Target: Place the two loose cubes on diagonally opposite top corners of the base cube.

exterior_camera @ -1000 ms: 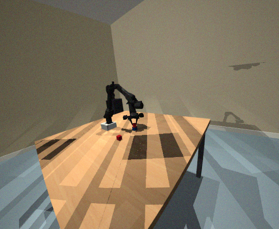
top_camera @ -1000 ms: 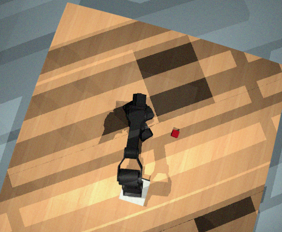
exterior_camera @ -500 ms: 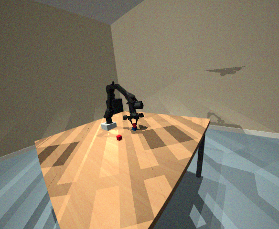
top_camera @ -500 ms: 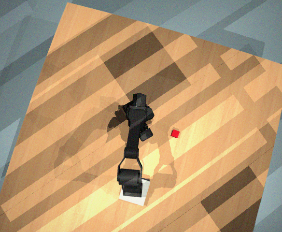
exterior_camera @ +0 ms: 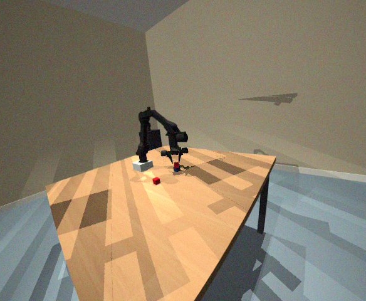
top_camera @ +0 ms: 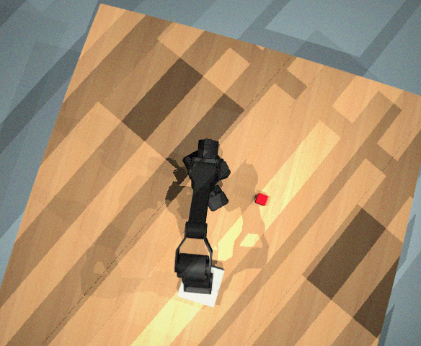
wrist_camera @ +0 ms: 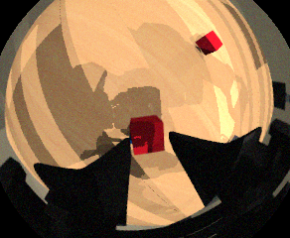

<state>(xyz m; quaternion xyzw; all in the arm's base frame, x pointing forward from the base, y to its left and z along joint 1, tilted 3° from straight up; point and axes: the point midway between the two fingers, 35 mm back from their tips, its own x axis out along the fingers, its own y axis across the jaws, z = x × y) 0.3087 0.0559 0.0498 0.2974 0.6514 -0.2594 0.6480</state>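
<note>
From my seat, the arm (exterior_camera: 157,124) reaches out from its white mount (exterior_camera: 142,165) on the wooden table (exterior_camera: 163,233) and bends down so the gripper (exterior_camera: 176,160) points at the stack.

In the exterior view a red cube (exterior_camera: 176,165) sits on top of the blue base cube (exterior_camera: 176,169), right under the gripper. The blue one shows only as a thin strip below the red.

Through the wrist camera the same red cube (wrist_camera: 147,134) lies between the two dark fingers. The fingers are spread, with a sliver of table showing between the right one and the cube. On the left side the finger edge comes very close to the cube's face and I cannot tell if it touches. I read the gripper as spread apart and gripping nothing.

The second red cube (top_camera: 261,199) lies on the table by itself, well apart from the stack, to the right of the arm in the top view. In the wrist view it (wrist_camera: 209,43) shows far up and right.

From above, the arm hides the stack completely.
</note>
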